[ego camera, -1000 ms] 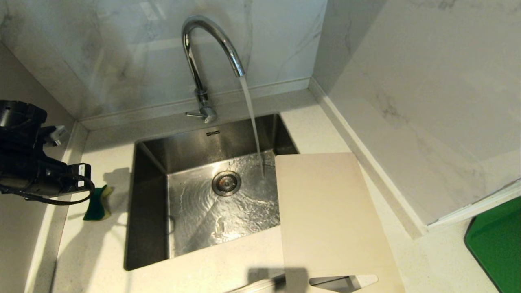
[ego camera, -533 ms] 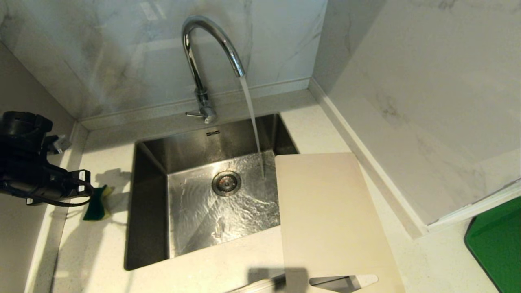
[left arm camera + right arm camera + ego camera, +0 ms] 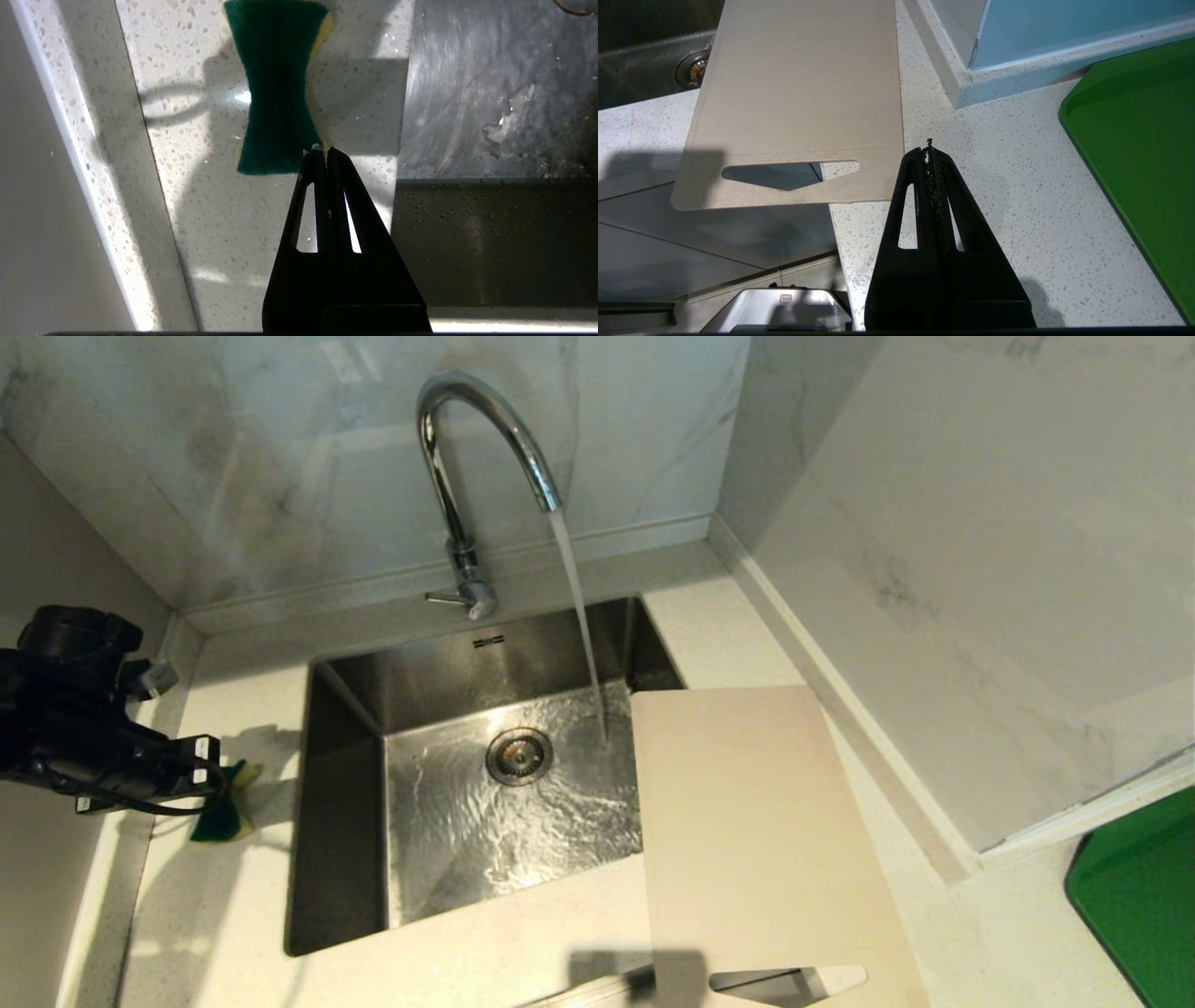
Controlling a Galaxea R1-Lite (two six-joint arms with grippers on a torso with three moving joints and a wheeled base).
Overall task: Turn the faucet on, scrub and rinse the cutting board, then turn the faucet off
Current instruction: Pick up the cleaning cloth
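Observation:
The chrome faucet (image 3: 476,457) stands behind the sink, and a stream of water runs from its spout into the basin. The beige cutting board (image 3: 756,840) lies on the counter right of the sink, its far corner over the basin and its slot handle (image 3: 784,175) past the counter's front edge. My left arm (image 3: 93,747) hovers over the counter left of the sink. Its gripper (image 3: 322,151) is shut and empty, tips just short of a green-and-yellow sponge (image 3: 278,88). My right gripper (image 3: 928,151) is shut and empty above the counter, beside the board's handle end.
The steel sink (image 3: 345,859) is wet, with a round drain (image 3: 519,756) in its floor. The sponge (image 3: 224,803) lies between the sink's left rim and the side wall. A bright green board (image 3: 1139,896) lies at the far right. Marble walls close the back and right.
My left arm has come down and a little to the right, closer to the sponge. Water keeps running. The board and the right gripper have not moved.

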